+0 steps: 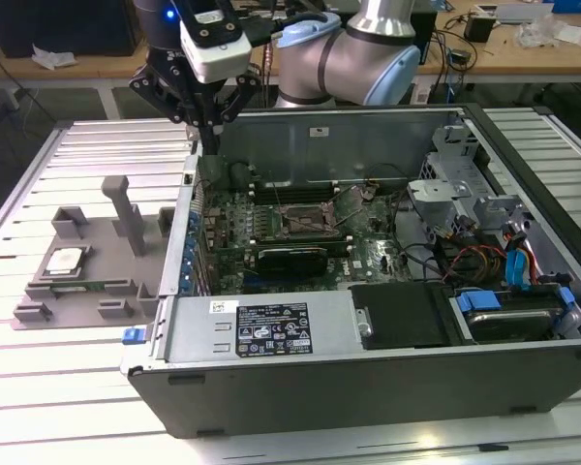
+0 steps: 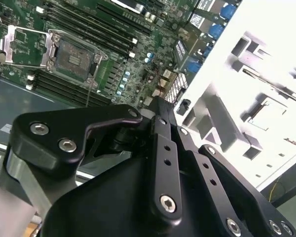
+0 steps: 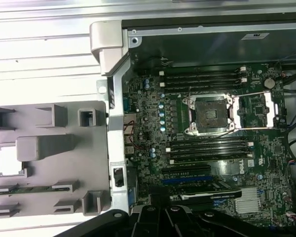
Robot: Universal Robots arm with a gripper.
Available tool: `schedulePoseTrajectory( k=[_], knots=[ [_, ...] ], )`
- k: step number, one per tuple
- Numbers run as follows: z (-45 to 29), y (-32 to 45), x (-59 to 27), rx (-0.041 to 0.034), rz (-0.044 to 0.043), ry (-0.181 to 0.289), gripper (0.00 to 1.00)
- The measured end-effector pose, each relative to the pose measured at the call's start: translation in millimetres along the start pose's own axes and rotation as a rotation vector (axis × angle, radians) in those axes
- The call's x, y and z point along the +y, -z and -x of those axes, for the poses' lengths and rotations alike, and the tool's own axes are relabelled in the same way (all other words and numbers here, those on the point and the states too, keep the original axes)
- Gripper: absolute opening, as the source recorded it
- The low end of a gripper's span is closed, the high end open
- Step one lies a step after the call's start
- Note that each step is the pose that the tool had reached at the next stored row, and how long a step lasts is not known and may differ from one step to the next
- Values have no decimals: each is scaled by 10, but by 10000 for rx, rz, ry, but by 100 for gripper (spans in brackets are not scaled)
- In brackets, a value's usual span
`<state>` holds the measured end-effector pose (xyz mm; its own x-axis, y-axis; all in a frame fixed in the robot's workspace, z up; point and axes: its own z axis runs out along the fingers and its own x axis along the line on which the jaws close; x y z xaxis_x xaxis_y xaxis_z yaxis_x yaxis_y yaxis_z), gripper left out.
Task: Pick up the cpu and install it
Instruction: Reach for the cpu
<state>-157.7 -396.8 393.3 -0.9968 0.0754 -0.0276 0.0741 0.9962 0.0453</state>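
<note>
Above the computer case's (image 1: 387, 383) far corner nearest the fixture (image 1: 111, 263), I see the gripper (image 1: 209, 136) pointing down, fingers clenched on nothing; the cpu (image 1: 66, 260) rests in that fixture.

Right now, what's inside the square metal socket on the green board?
Nothing: the dark square metal-framed socket looks empty, its metal lid flipped open beside it. The small shiny silver square cpu lies in the grey plastic fixture. Whatever is under the socket is covered.

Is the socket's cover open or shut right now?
Open. In the first wrist view its metal cover lies flipped beside the bare socket; the cpu sits in the grey fixture.
</note>
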Motion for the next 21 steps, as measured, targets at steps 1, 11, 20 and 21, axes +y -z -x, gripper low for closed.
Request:
schedulePoseTrajectory(
  k=[1, 11, 20, 21],
  knots=[
    [-26, 1, 0, -7, 1, 2, 11],
    [-281, 7, 9, -87, 7, 5, 11],
    [-510, 13, 20, -162, 13, 8, 11],
    [-534, 14, 20, -170, 13, 9, 11]
  ],
)
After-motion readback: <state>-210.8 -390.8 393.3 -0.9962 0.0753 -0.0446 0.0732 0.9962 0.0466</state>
